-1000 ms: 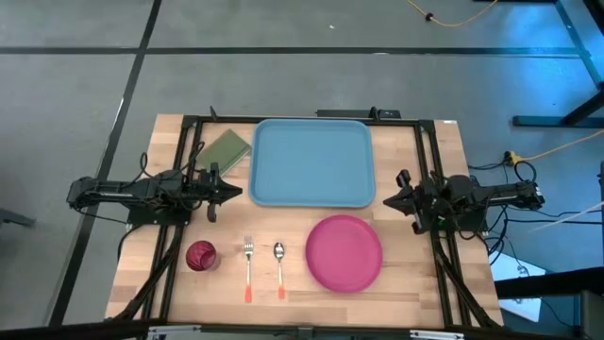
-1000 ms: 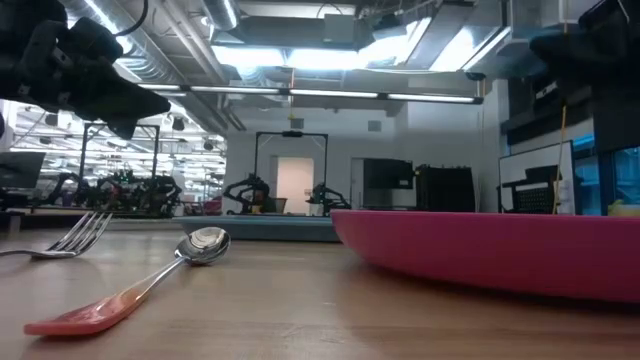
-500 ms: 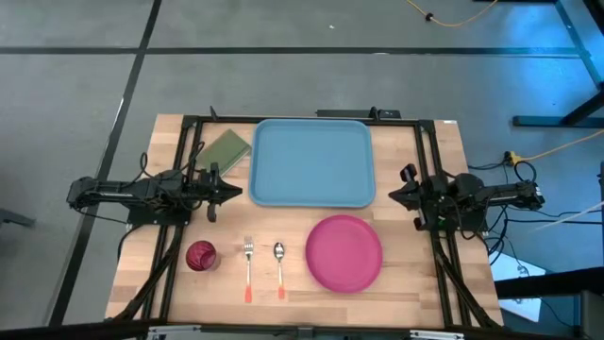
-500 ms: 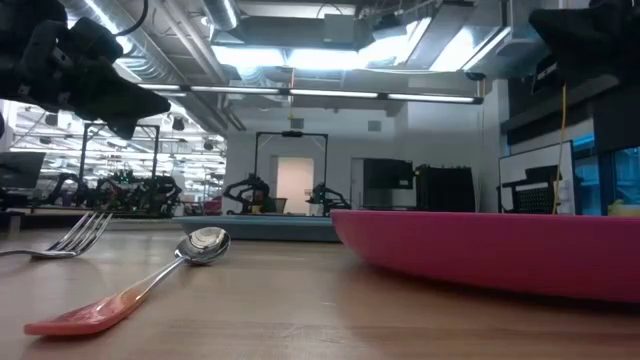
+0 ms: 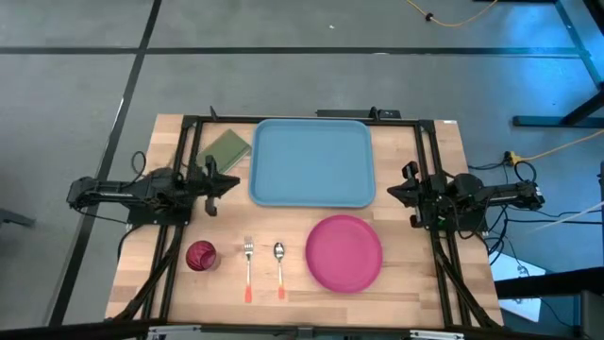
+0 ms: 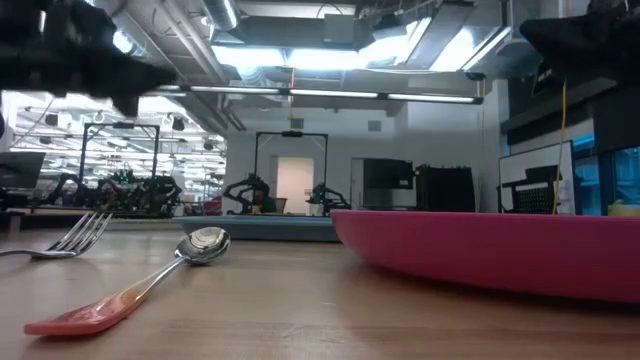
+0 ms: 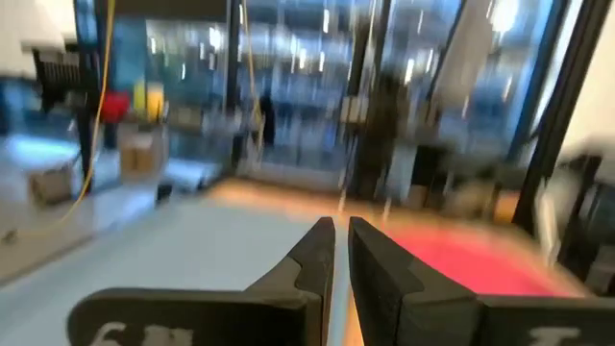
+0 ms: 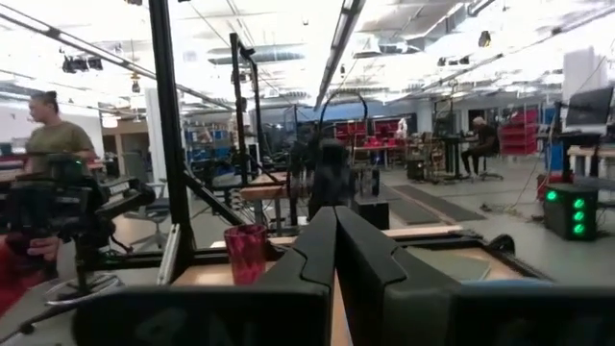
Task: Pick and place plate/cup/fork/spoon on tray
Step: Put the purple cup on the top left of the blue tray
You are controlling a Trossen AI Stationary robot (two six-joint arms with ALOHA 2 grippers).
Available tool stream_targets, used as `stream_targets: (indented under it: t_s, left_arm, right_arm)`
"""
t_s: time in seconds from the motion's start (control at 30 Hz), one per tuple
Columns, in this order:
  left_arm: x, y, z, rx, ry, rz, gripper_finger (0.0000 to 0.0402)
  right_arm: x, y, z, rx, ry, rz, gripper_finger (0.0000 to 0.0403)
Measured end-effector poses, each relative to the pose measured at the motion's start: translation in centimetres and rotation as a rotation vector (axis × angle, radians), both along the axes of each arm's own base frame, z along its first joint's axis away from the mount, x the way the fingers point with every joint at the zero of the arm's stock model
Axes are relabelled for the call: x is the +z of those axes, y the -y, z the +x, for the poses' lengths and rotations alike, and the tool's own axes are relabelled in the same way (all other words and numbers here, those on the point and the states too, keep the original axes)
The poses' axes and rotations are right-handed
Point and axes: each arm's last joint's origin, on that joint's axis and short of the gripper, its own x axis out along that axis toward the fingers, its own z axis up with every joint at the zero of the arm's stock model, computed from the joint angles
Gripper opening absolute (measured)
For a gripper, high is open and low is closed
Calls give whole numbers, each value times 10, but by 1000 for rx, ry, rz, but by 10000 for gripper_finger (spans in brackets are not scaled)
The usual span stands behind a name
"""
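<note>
The light blue tray lies at the table's far middle. The pink plate lies flat on the wood near the tray's right front corner, and it also shows in the low view. The dark red cup stands upright at the near left. The fork and the spoon lie side by side between cup and plate, handles toward the near edge. My left gripper hovers shut by the tray's left edge. My right gripper hovers shut by the tray's right edge.
An olive-green pad lies at the far left beside the tray. Black frame rails run along both sides of the table. Beyond the table a person stands in the room. Bare wood lies along the near edge.
My left gripper has swung a little toward the table's far edge and up, and it shows blurred in the low view. My right gripper has drawn back slightly toward the table's right edge and risen. The tableware has stayed where it was.
</note>
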Motion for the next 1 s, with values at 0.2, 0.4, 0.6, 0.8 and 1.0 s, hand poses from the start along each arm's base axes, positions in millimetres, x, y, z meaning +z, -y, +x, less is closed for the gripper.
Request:
stream_targets:
  t_s: [0.2, 0.4, 0.6, 0.8, 1.0]
  left_arm:
    - [31, 0, -12, 61, 318, 131, 27]
    - [46, 0, -22, 112, 486, 212, 27]
    - [51, 0, -27, 135, 556, 203, 27]
    - [51, 0, -27, 135, 555, 211, 27]
    - [51, -1, -27, 145, 556, 203, 27]
  right_arm:
    - [-1, 0, 0, 9, -6, 29, 14]
    - [-1, 0, 0, 9, -7, 30, 14]
    - [-1, 0, 0, 9, -7, 28, 14]
    - [-1, 0, 0, 8, -8, 28, 14]
    - [-1, 0, 0, 8, -8, 28, 14]
